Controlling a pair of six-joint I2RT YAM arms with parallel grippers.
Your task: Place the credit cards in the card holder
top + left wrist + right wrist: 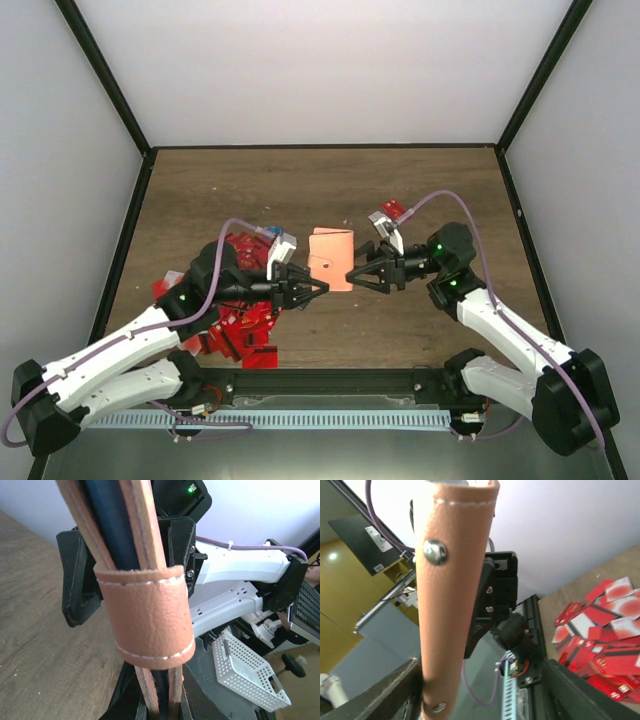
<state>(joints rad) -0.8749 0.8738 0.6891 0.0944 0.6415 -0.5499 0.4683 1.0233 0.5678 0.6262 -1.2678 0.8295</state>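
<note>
We grip the card holder (331, 258) in our clenched left gripper (318, 289), lifted over the table (420, 200) (probably to present its slots); our right gripper (352, 273) gapes beside it, credit cards (240, 325) heaped leftward

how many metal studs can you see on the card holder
2. Both show in the right wrist view on the card holder: one stud near the top, one at the bottom. The other faces may hide more.
</note>
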